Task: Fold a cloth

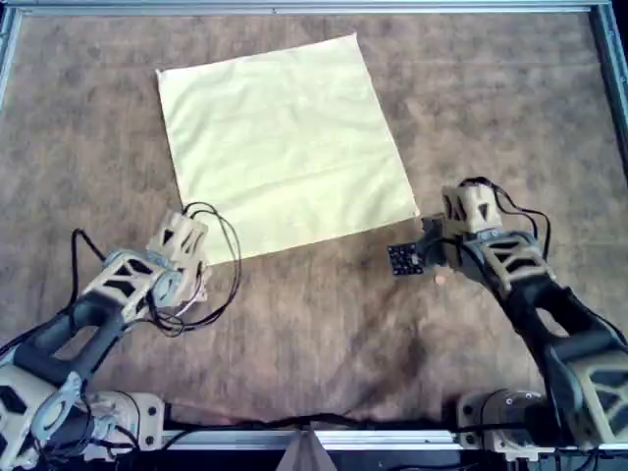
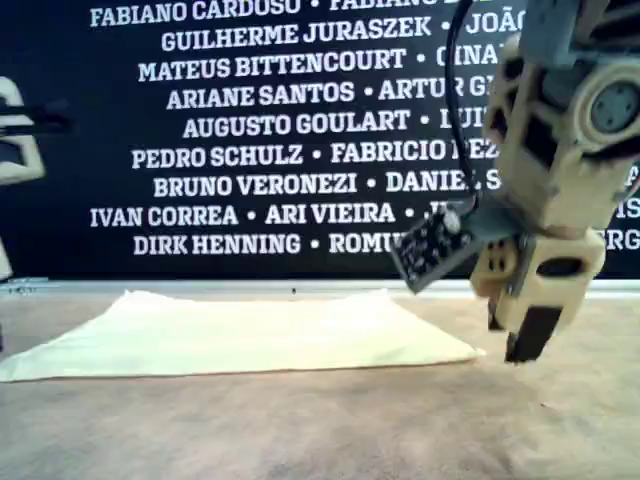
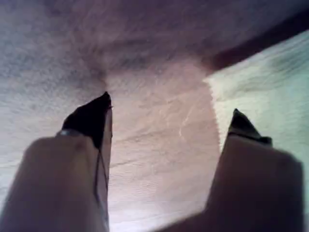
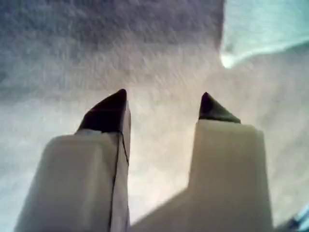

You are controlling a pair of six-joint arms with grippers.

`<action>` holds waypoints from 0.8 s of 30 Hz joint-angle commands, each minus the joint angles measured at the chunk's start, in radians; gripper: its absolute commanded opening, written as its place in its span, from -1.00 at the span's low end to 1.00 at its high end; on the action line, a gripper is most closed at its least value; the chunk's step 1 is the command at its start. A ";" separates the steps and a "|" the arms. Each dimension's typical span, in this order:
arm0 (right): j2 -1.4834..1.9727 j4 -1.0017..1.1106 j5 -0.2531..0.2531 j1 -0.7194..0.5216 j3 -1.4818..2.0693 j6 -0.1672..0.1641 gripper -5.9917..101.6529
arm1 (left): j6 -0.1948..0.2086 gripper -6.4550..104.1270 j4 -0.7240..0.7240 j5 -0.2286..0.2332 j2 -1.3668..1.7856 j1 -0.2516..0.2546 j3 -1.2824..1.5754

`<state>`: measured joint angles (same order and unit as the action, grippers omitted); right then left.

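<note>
Both arms reach in from the overhead view's lower corners, the left gripper [image 3: 169, 111] and the right gripper [image 4: 164, 104] each pointing downward with jaws spread apart and holding nothing.

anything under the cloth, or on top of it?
Nothing lies on the cloth; it is spread flat on the brown mat. Whatever is underneath is covered, though no bulge shows. Both grippers, left and right, sit open beside its near corners, off the fabric.
</note>
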<state>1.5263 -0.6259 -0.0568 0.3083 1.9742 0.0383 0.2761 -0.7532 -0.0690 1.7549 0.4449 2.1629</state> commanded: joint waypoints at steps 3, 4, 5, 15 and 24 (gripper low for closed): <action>-0.140 0.048 0.003 0.005 -0.183 -0.006 0.20 | 0.008 0.66 0.021 0.003 -0.063 0.023 -0.130; -0.164 0.048 0.003 0.005 -0.212 -0.006 0.20 | 0.008 0.66 0.021 0.011 -0.081 0.023 -0.146; -0.184 0.048 0.003 0.005 -0.239 -0.006 0.20 | 0.008 0.66 0.021 0.014 -0.097 0.023 -0.163; -0.242 0.048 0.003 0.006 -0.337 -0.006 0.20 | 0.008 0.66 0.021 0.018 -0.215 0.017 -0.285; -0.244 0.048 0.003 0.011 -0.339 -0.006 0.20 | 0.009 0.66 0.021 0.152 -0.308 0.017 -0.341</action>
<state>1.2686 -0.6197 -0.0568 0.3099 1.7012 0.0368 0.2838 -0.7486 0.0230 1.4650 0.4694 1.8761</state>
